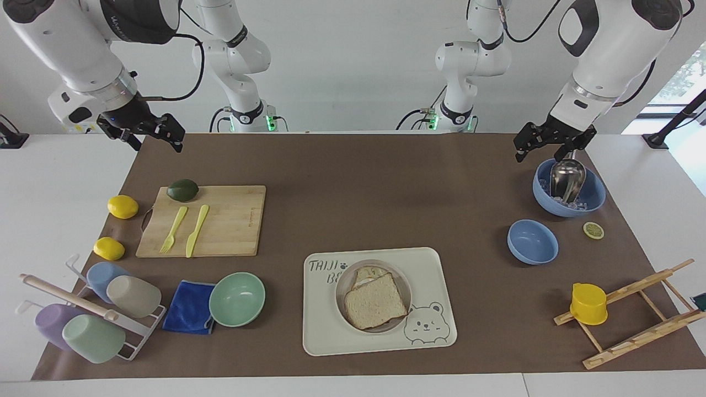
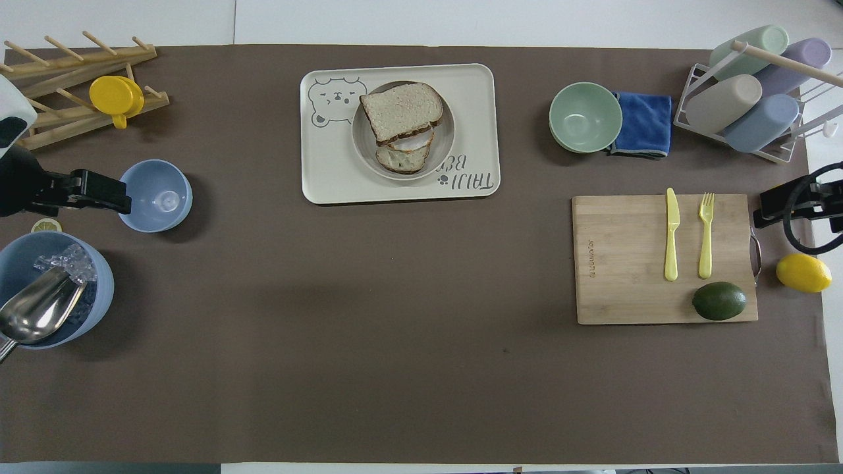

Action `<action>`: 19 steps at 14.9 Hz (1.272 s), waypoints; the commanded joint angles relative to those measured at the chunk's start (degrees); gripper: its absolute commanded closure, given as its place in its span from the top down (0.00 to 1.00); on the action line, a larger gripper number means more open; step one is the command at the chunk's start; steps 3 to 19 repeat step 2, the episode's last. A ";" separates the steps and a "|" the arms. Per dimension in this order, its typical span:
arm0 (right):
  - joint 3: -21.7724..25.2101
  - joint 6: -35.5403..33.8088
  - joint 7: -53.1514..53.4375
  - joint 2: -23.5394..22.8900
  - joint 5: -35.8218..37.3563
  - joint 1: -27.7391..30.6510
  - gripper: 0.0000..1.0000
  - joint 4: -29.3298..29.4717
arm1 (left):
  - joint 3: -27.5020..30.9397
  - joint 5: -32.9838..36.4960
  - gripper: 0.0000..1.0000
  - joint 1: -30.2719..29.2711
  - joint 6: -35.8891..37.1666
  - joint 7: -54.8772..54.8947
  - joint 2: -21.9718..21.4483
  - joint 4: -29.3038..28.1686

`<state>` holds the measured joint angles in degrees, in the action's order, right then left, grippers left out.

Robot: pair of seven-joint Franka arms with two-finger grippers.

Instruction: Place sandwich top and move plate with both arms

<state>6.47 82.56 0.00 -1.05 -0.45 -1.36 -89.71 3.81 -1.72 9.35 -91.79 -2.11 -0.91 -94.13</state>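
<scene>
Two pincers hang up in the air, both open and holding nothing. Left pincer is over the worktop's left side, high above the rim of the small empty blue bowl. Right pincer is over the right side of the brown mat, midway along it, near the cutting board w/ the avocado, and that arm waits.

Sandwich top lies on the egg toast, shifted a bit so one end of the toast peeks out. Both sit on the plate, and the plate sits in the bear tray. Tray is about mid-worktop, farther from the robots than the cutting board and the small blue bowl.

So the bread and plate are well apart from both pincers, roughly between them. Neither pincer touches the bread, plate or tray.
</scene>
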 commanded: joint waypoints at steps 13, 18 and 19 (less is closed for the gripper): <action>0.04 0.06 -0.87 0.70 -0.70 0.22 1.00 -0.73 | -0.56 1.10 1.00 -0.83 0.73 0.08 -0.93 -0.35; 0.04 0.06 -0.87 0.70 -0.70 0.22 1.00 -0.73 | -0.56 1.10 1.00 -0.83 0.73 0.08 -0.93 -0.35; 0.04 0.06 -0.87 0.70 -0.70 0.22 1.00 -0.73 | -0.56 1.10 1.00 -0.83 0.73 0.08 -0.93 -0.35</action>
